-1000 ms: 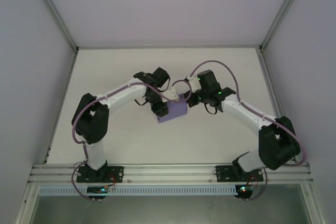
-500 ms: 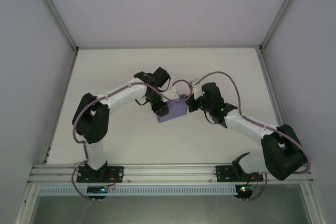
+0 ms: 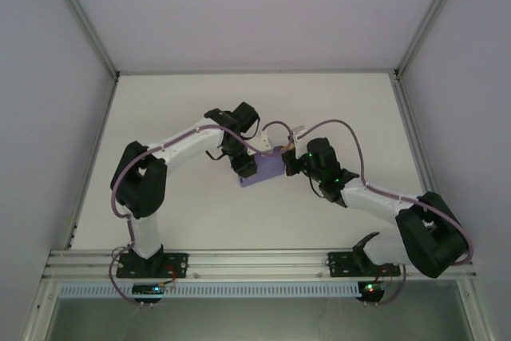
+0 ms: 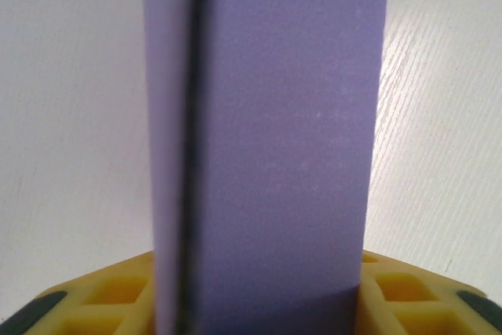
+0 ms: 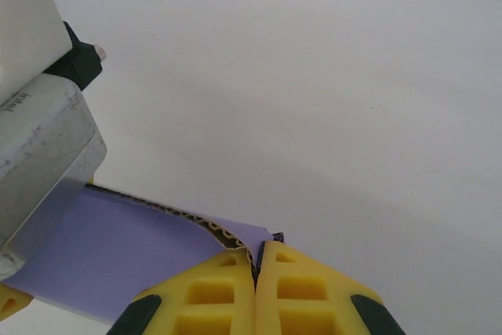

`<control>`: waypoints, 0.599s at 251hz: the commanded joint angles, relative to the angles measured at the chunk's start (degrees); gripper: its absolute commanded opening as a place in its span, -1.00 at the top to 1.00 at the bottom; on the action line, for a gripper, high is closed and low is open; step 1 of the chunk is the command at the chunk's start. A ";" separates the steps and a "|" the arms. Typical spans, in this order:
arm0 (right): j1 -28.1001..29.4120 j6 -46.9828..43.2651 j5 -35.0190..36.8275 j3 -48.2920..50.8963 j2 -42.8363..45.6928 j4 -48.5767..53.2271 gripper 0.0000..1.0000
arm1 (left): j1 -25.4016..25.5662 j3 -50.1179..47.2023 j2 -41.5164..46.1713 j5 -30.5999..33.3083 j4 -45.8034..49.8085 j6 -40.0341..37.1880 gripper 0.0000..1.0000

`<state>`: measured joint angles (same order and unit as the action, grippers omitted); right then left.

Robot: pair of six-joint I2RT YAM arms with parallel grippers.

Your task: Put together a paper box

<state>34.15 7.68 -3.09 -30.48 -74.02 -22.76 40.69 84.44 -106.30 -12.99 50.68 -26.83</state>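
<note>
1. A small lavender-purple thin card paper box [image 3: 266, 168] is seen near the middle of the plain white worktop [image 3: 184, 109], between the two arms.
2. The paper box is met from the left by the left claw [image 3: 248, 167] and from the right by the right claw [image 3: 289, 162].
3. In the left wrist view, the paper box is seen standing straight up between the yellow fingers [image 4: 110, 300] of the left claw.
4. A dark line, where two faces of the card meet, is seen running up the left part of the paper box.
5. No gap is seen between the paper box and the yellow fingers on either side. Whether it is squeezed by the left claw cannot be told.
6. In the right wrist view, the two yellow fingers [image 5: 212, 296] of the right claw are seen pressed together.
7. A thin corner of the purple card is pinched between them.
8. The wavy cut edge of the card is seen leading into that pinch.
9. A grey and white block on the left arm [image 5: 39, 131] is seen over the left end of the card in that view.
</note>
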 commanded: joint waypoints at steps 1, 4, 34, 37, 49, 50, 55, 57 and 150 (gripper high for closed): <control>1.85 1.48 2.16 -0.38 0.33 13.07 0.95 | -0.49 1.11 -0.02 0.55 -4.04 2.43 -0.14; 2.00 1.46 2.47 -0.46 0.36 13.28 0.95 | -0.46 1.17 0.22 0.52 -4.15 2.55 -0.22; 4.01 2.05 7.41 -0.76 0.20 13.73 0.96 | -0.34 0.14 2.66 0.06 -5.56 3.67 -0.93; 4.26 2.25 8.12 -0.73 0.19 13.76 0.96 | -0.41 -0.22 3.02 0.13 -5.97 3.82 -1.00; 5.16 3.03 10.51 -0.85 -0.07 13.98 0.97 | -0.36 -1.45 4.47 0.17 -7.28 4.52 -0.99; 5.28 3.08 10.58 -0.83 -0.11 14.02 0.97 | -0.35 -1.68 4.58 0.16 -7.36 4.56 -0.99; 5.66 3.15 11.14 -0.84 -0.16 13.98 0.96 | -0.37 -2.30 5.18 0.31 -7.65 4.91 -0.99; 5.79 3.13 11.35 -0.86 -0.20 13.98 0.97 | -0.37 -2.50 5.50 0.38 -7.82 5.05 -0.99; 9.03 8.24 18.41 -2.54 -0.51 18.40 0.97 | -0.31 -15.34 24.17 14.99 -13.43 24.94 -0.99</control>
<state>42.17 12.73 12.60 -33.32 -72.99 -14.37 40.49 73.08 -89.12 -4.08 39.48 -12.27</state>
